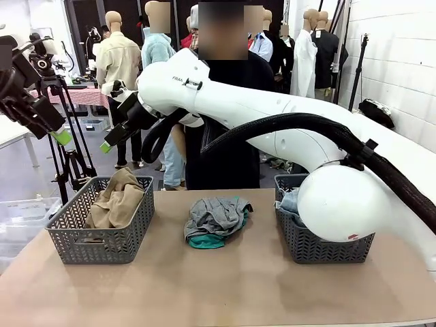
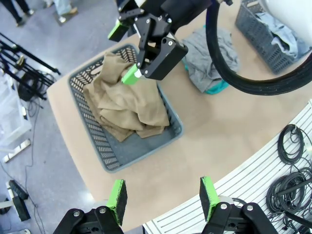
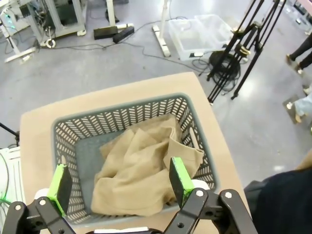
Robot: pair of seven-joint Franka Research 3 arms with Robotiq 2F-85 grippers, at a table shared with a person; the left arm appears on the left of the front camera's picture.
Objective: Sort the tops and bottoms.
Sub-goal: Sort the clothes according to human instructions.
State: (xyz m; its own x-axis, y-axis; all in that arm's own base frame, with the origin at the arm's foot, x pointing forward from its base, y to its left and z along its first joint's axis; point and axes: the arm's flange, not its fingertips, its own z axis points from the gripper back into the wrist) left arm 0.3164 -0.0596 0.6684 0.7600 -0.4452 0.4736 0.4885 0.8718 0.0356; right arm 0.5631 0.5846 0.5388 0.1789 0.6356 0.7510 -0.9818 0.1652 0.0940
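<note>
— Brown counter (image 1: 225, 286) first, since it is the biggest thing. What crosses it?

— One white right arm (image 1: 259, 116), coming in from the right and reaching across the middle to the left side, high above the surface. A person (image 1: 228, 136) in a dark top stands behind it at the far edge.

— And the containers?

— Two dark grey lattice baskets. The left basket (image 1: 102, 238) sits near the left end and the right basket (image 1: 294, 235) near the right end, partly hidden by the arm's round joint.

— Where are the bottoms?

— The jeans (image 1: 289, 201), light blue denim, lie in the right basket, showing at its left rim.

— The tops?

— The tan top (image 1: 117, 204) is crumpled in the left basket, heaped above the rim. The grey top (image 1: 214, 216) lies bunched on the bare counter between the baskets, on top of the teal top (image 1: 208, 240), which peeks out beneath its near edge.

— The pincers?

— The right pincer (image 3: 120, 183) hangs over the left basket, its green pads spread apart with nothing between them and clear of the tan cloth. The left pincer (image 2: 163, 194) is up high off the counter's left side, also spread wide and empty, looking down on that basket.
</note>
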